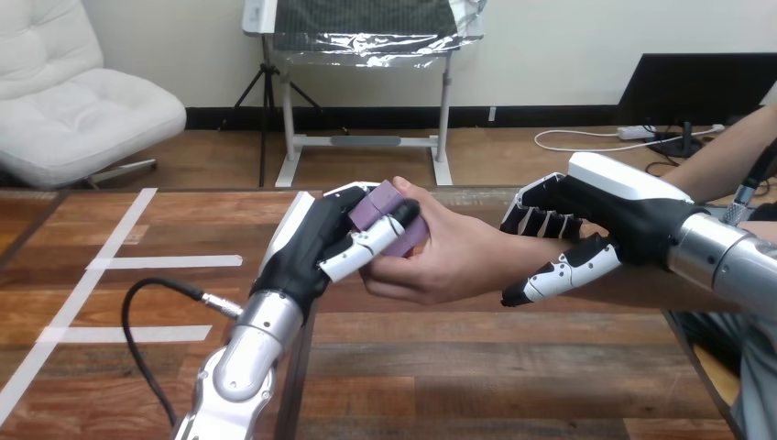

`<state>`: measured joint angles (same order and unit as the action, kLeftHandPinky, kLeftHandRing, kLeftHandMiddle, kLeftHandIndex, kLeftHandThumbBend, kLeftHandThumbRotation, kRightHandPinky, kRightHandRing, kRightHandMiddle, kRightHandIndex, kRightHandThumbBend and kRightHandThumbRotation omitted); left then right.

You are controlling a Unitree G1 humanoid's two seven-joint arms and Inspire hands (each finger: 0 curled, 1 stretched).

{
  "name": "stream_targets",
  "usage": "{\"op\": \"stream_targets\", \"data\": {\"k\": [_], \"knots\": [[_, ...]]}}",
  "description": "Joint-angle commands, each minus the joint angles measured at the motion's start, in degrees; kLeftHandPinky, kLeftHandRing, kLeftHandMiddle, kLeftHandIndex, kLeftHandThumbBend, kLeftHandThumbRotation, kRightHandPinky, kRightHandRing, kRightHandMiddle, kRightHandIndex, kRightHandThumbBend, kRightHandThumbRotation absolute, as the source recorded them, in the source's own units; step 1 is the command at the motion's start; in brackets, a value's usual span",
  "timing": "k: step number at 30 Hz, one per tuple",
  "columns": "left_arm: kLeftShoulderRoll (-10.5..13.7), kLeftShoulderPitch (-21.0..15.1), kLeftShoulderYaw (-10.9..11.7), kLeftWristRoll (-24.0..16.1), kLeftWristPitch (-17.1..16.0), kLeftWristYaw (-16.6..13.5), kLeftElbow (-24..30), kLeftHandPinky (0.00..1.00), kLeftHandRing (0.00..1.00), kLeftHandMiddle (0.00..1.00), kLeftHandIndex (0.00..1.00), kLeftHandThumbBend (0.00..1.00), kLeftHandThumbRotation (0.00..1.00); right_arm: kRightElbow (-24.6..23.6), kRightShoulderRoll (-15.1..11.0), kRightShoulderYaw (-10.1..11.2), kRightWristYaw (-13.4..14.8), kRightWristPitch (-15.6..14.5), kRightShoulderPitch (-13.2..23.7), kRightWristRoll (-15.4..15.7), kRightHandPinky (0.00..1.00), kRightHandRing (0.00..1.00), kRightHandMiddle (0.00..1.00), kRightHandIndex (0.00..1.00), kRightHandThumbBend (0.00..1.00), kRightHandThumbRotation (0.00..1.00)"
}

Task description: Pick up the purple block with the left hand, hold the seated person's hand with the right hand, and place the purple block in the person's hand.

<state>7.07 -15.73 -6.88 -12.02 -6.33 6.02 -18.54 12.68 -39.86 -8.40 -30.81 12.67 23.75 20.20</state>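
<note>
One purple block (374,209), held above the wooden table (476,367), just left of the view's middle. Its visible body is seen to run from 10 o'clock down toward 4 o'clock, with a paler face turned up toward 12 o'clock. The lower end is covered, so the true long axis cannot be fixed.

Surroundings: white tape lines (165,261) are laid on the table at 9 o'clock of the block, well apart from it. A black cable (137,312) is looped at 8 o'clock, beside the silver left forearm (243,357). The block's near face is partly screened by a black-and-white digit of the left hand, and its 4 o'clock end by the person's hand (449,261).

Position relative to fingers: the block is pinched by the left hand (307,247), whose palm lies at 8 o'clock of it. That digit is pressed across the near face, and dark fingers are seen at the 10 o'clock corner. The person's hand is met at the block's 3 o'clock side, its thumb laid against the upper right edge and its curled fingers lying below at 6 o'clock. Both hands are thus on the block.

Right hand (632,225): placed at 3 o'clock of the block, closed round the person's wrist (527,258). Its fingers (541,223) are curled over the top of the wrist, and its thumb (563,269) is brought across the near underside.
</note>
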Motion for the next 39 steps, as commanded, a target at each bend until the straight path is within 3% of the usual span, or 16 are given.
{"op": "stream_targets", "data": {"k": [1,20,28,39], "knots": [[1.43,0.16,1.54,0.63,-0.57,-0.60,3.12,0.54,0.63,0.66,0.67,0.35,0.74,-0.39,-0.22,0.37,0.81,0.71,-0.95,-0.11,0.42,0.49,0.55,0.59,0.82,0.38],[3.99,4.72,4.06,1.79,-0.67,-1.35,6.16,0.50,0.60,0.63,0.63,0.34,0.75,-0.33,-0.67,1.25,1.34,2.08,-3.13,-1.43,0.43,0.50,0.56,0.60,0.82,0.44],[4.36,6.65,5.09,2.44,-1.35,-1.78,8.04,0.50,0.60,0.64,0.63,0.32,0.77,-0.15,-0.62,1.82,1.73,2.99,-4.15,-2.50,0.44,0.50,0.56,0.60,0.82,0.42],[4.61,10.61,6.41,0.81,-1.42,-4.38,13.71,0.54,0.68,0.70,0.66,0.34,0.82,-0.10,0.29,3.65,2.08,4.28,-6.43,-7.11,0.46,0.55,0.61,0.65,0.81,0.38]]}}
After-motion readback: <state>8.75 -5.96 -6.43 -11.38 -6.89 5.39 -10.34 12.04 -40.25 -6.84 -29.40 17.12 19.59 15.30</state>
